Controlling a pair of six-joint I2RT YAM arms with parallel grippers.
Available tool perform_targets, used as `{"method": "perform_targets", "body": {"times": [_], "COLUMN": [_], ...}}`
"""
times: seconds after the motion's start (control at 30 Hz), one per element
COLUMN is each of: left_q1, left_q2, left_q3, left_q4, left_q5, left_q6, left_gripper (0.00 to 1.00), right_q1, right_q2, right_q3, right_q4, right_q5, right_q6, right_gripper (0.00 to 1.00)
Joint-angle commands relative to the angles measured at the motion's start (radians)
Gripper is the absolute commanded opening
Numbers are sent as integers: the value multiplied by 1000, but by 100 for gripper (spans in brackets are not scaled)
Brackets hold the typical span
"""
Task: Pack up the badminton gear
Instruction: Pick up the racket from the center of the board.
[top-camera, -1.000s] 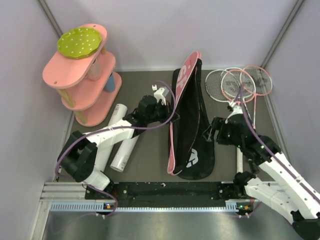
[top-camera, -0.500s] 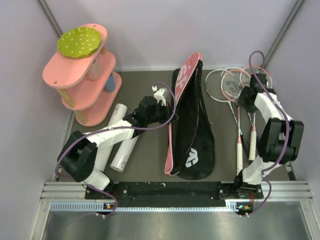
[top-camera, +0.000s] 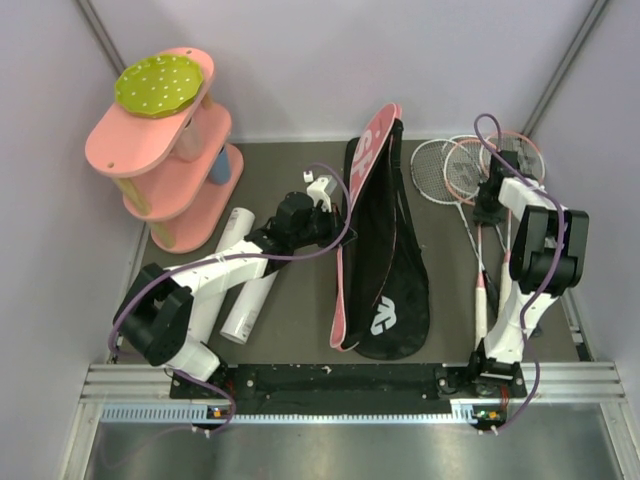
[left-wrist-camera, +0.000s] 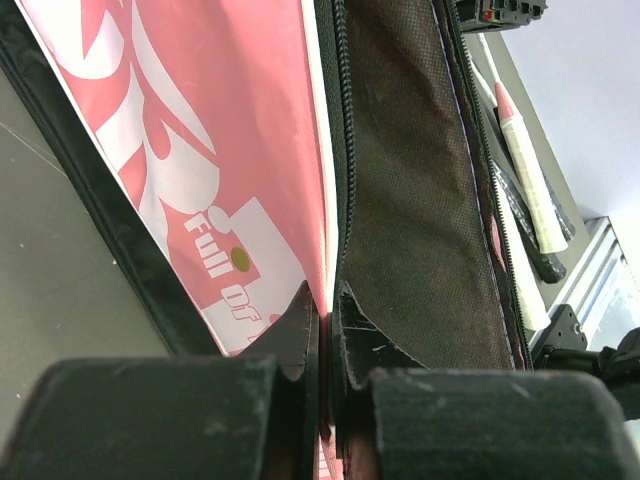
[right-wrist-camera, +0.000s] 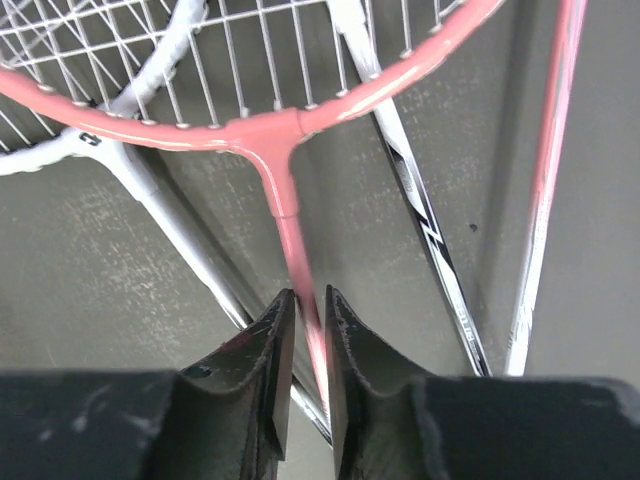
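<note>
The racket bag (top-camera: 385, 250) lies open mid-table, black with a pink flap (left-wrist-camera: 200, 150). My left gripper (left-wrist-camera: 327, 300) is shut on the edge of that pink flap, beside the zip; from above the left gripper (top-camera: 335, 205) sits at the bag's left rim. Four rackets (top-camera: 465, 168) lie fanned at the back right. My right gripper (top-camera: 490, 205) stands over their shafts. In the right wrist view the right gripper (right-wrist-camera: 307, 297) has its narrow jaws closed round the pink racket's shaft (right-wrist-camera: 290, 235), just below the head. Two white tubes (top-camera: 250, 290) lie left of the bag.
A pink tiered shelf (top-camera: 160, 170) with a green dotted disc (top-camera: 160, 85) stands at the back left. Grey walls close in on both sides. Racket handles (top-camera: 481, 300) reach toward the black rail (top-camera: 340, 385) at the near edge.
My right arm swung from beside the bag to the rackets at the back right, and its jaws narrowed onto the pink shaft. The left arm and bag stayed put.
</note>
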Motion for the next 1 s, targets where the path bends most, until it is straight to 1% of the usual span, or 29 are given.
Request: {"method": "perform_targets", "body": {"times": [0.0, 0.03, 0.07, 0.17, 0.2, 0.23, 0.27, 0.33, 0.37, 0.43, 0.47, 0.53, 0.57, 0.6, 0.63, 0.67, 0.7, 0.73, 0.77, 0.8, 0.83, 0.87, 0.9, 0.93, 0.97], "left_q1": [-3, -3, -1, 0, 2, 2, 5, 5, 10, 14, 17, 20, 25, 25, 26, 31, 36, 39, 46, 49, 53, 59, 60, 63, 68], "left_q2": [-19, -16, -13, -15, -13, -9, -1, 11, 23, 31, 39, 50, 59, 63, 68, 80, 86, 93, 105, 108, 111, 119, 120, 123, 125], "left_q3": [47, 47, 47, 52, 58, 61, 65, 87, 93, 104, 105, 122, 130, 140, 144, 150, 159, 164, 165, 165, 164, 164, 162, 162, 161], "left_q4": [78, 75, 74, 64, 63, 61, 61, 60, 58, 61, 69, 66, 66, 67, 77, 80, 81, 92, 100, 107, 115, 135, 140, 143, 150], "left_q5": [-18, -23, -29, -61, -66, -69, -67, -67, -66, -63, -63, -67, -66, -66, -67, -69, -69, -67, -64, -61, -60, -49, -46, -44, -40], "left_q6": [14, 17, 20, 34, 35, 35, 34, 25, 21, 3, -2, -12, -17, -20, -26, -29, -34, -43, -48, -55, -70, -75, -83, -87, -91], "left_gripper": [0, 0, 0, 0, 0, 0, 0, 0, 0, 0, 0, 0, 0, 0, 0, 0, 0, 0, 0, 0, 0, 0, 0, 0, 0], "right_q1": [2, 2, 7, 28, 34, 37, 40, 40, 39, 42, 45, 60, 82, 96, 108, 128, 137, 140, 140, 174, 185, 197, 224, 237, 246], "right_q2": [32, 33, 32, -19, -42, -99, -130, -227, -259, -327, -347, -393, -437, -463, -488, -508, -557, -577, -601, -634, -649, -660, -668, -666, -665], "right_q3": [62, 73, 79, 117, 128, 152, 163, 177, 175, 160, 143, 88, 67, 44, -2, -25, -59, -137, -179, -226, -321, -373, -422, -493, -522], "right_q4": [35, 32, 32, 1, -12, -28, -54, -55, -52, -36, -10, 69, 99, 163, 193, 228, 289, 436, 521, 614, 828, 965, 1132, 1272, 1513], "right_q5": [-27, -30, -21, 25, 22, 15, -36, -170, -338, -518, -695, -838, -957, -1007, -1051, -1143, -1189, -1225, -1292, -1315, -1340, -1372, -1384, -1394, -1395], "right_q6": [-27, -29, -27, -15, -4, 34, 54, 121, 140, 211, 244, 342, 371, 400, 458, 488, 535, 653, 722, 802, 971, 1079, 1310, 1418, 1516], "right_gripper": [13, 4, 0, 0, 0, 0, 0, 0, 0, 0, 0, 0, 0, 0, 0, 0, 0, 0, 0, 0, 0, 0, 0, 0, 0]}}
